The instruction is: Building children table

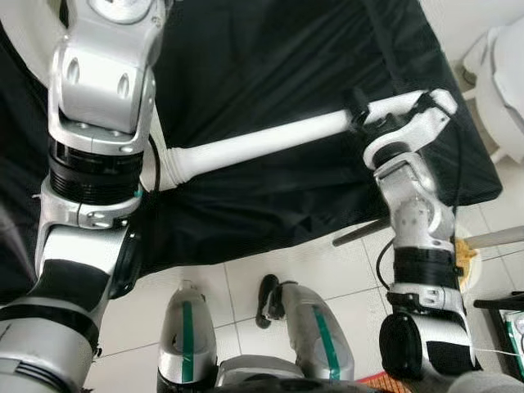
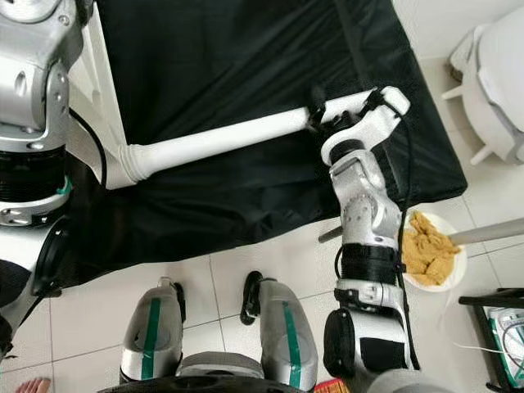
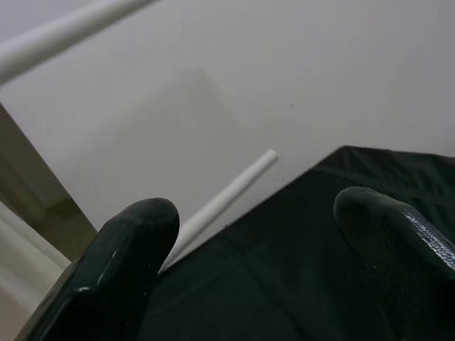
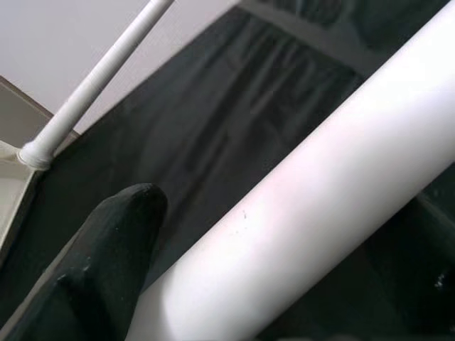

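Note:
A long white table leg (image 1: 262,143) lies across a surface draped in black cloth (image 1: 270,57). Its flared end (image 2: 133,162) rests against a white panel (image 2: 102,98) at the left. My right gripper (image 1: 359,110) is open around the leg near its far right end. In the right wrist view the leg (image 4: 306,206) runs between the black fingers (image 4: 114,249), and a second leg (image 4: 99,78) stands on the panel beyond. My left arm (image 1: 98,106) is raised at the left. My left gripper (image 3: 254,209) is open with nothing in it, facing a white wall over the cloth.
A white plate of yellow crisps (image 2: 430,250) sits on the tiled floor at the right, with another white rod (image 2: 491,233) over it. White furniture (image 2: 499,74) stands at the far right and a black rack (image 2: 495,327) at the lower right. My legs (image 2: 286,336) are below.

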Controlling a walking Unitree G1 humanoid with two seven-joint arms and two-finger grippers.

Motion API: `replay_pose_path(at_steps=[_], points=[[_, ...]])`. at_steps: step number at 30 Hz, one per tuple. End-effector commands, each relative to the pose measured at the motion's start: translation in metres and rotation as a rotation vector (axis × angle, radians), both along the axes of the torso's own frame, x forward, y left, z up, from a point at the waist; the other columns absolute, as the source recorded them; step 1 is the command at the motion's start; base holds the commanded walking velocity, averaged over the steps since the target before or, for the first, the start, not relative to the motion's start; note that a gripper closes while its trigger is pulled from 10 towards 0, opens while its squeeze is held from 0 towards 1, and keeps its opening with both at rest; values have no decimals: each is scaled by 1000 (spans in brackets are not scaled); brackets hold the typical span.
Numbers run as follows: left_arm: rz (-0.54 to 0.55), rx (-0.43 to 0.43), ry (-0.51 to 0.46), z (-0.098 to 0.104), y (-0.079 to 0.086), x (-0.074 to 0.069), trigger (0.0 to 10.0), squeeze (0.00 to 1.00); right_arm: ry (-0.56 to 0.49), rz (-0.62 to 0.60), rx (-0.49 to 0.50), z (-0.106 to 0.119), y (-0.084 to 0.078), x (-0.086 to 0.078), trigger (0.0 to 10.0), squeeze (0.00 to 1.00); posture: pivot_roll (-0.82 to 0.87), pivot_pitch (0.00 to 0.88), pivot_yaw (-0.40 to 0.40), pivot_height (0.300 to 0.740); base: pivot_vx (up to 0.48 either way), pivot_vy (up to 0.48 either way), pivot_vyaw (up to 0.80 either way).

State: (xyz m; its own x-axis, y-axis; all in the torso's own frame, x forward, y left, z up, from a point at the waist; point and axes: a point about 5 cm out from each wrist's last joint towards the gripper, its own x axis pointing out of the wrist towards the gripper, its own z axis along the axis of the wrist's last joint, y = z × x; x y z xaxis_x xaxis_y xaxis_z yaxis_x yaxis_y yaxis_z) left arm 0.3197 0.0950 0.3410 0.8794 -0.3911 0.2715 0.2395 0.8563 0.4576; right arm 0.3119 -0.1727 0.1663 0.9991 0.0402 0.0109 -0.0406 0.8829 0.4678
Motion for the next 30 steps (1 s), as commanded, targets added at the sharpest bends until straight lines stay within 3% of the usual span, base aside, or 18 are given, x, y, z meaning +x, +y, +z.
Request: replay_pose_path(at_steps=[1,2,4,5,7,8,9,11,14,16,19,22,26,28,29,30], points=[[-18,31,11,-2,-2,-3,10000,0,149,1,-175,-16,-7,-10,10000,0,142,167,-64,740,0,0,0],[-25,32,21,-4,0,-4,10000,0,90,60,-245,7,-8,-13,10000,0,133,171,-56,740,0,0,0],[-25,32,21,-4,0,-4,10000,0,90,60,-245,7,-8,-13,10000,0,133,171,-56,740,0,0,0],[-31,31,28,-5,1,-4,10000,0,51,100,-305,22,-8,-17,10000,0,133,171,-56,740,0,0,0],[-36,41,33,-7,2,-5,10000,0,111,144,-260,25,-9,-21,10000,0,131,172,-55,740,0,0,0],[-35,50,39,-9,3,-6,10000,0,220,127,-195,16,-17,-23,10000,0,131,172,-55,740,0,0,0],[-35,50,39,-9,3,-6,10000,0,220,127,-195,16,-17,-23,10000,0,131,172,-55,740,0,0,0],[-30,60,47,-10,6,-8,10000,0,430,89,-43,-4,-22,-29,10000,0,133,177,-51,740,0,0,0],[-27,59,46,-9,7,-9,10000,0,483,103,-2,-9,-18,-34,10000,0,133,177,-51,740,0,0,0],[-26,51,34,-6,8,-10,10000,0,531,201,26,-14,-5,-44,10000,0,137,182,-50,740,0,0,0],[-15,38,38,-5,10,-9,10000,0,601,247,-27,-27,0,-53,10000,0,137,183,-50,740,0,0,0],[-9,43,41,-6,12,-9,10000,0,620,267,-5,-31,2,-56,10000,0,136,186,-48,740,0,0,0],[3,48,42,-6,15,-9,10000,0,670,336,113,-34,9,-63,10000,0,133,187,-46,740,0,0,0],[10,51,41,-6,17,-9,10000,0,628,456,95,-22,12,-69,10000,0,125,187,-40,740,0,0,0],[10,51,41,-6,17,-9,10000,0,628,456,95,-22,12,-69,10000,0,125,187,-40,740,0,0,0],[12,55,44,-6,20,-8,10000,0,546,614,40,-6,15,-79,10000,0,119,189,-29,740,0,0,0]])
